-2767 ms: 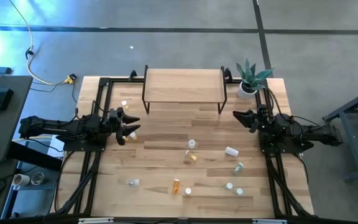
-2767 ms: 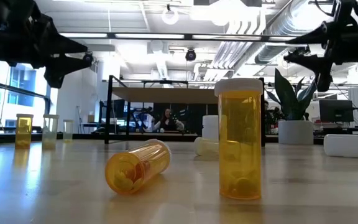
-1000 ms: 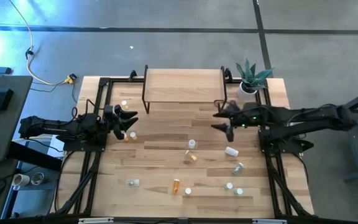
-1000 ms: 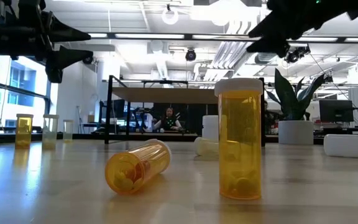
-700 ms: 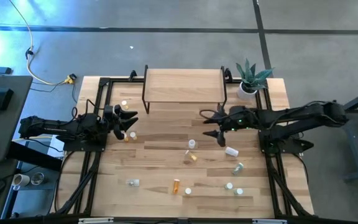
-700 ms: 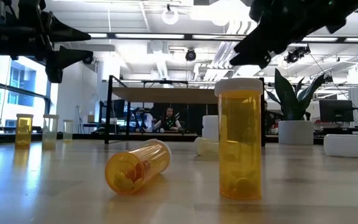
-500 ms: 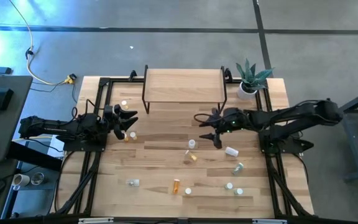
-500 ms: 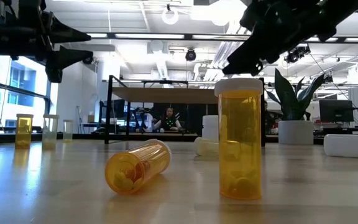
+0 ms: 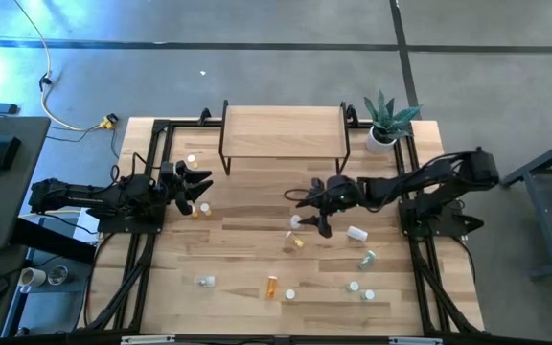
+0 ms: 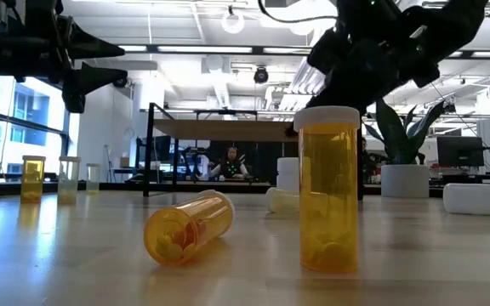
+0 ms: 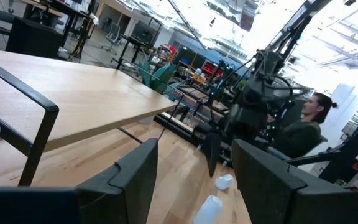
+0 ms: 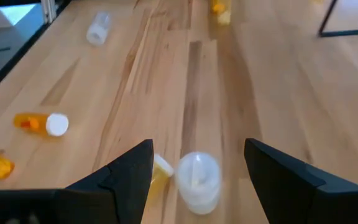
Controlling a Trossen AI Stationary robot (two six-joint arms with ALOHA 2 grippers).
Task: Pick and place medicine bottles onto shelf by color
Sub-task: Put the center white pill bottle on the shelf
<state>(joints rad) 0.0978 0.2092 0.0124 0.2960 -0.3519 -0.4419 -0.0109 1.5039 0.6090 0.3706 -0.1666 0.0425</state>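
Across the big wooden table [image 9: 257, 249], your shelf [image 9: 283, 130] sits bare at the far edge, and the bottles lie scattered over the near half, none placed yet. Your right arm reaches out over the middle; its gripper [image 9: 310, 213] hangs with fingers spread wide and empty just above the upright white-capped white bottle [image 12: 197, 179], which the wrist camera shows between the two fingers. A small yellow bottle [image 12: 160, 169] lies right beside it, so come straight down, keep the bottle centred, and close on its body below the cap without nudging the neighbour. Your left gripper [image 9: 197, 188] waits near the left edge, fingers apart and holding nothing, close to an orange bottle [image 9: 195, 211].
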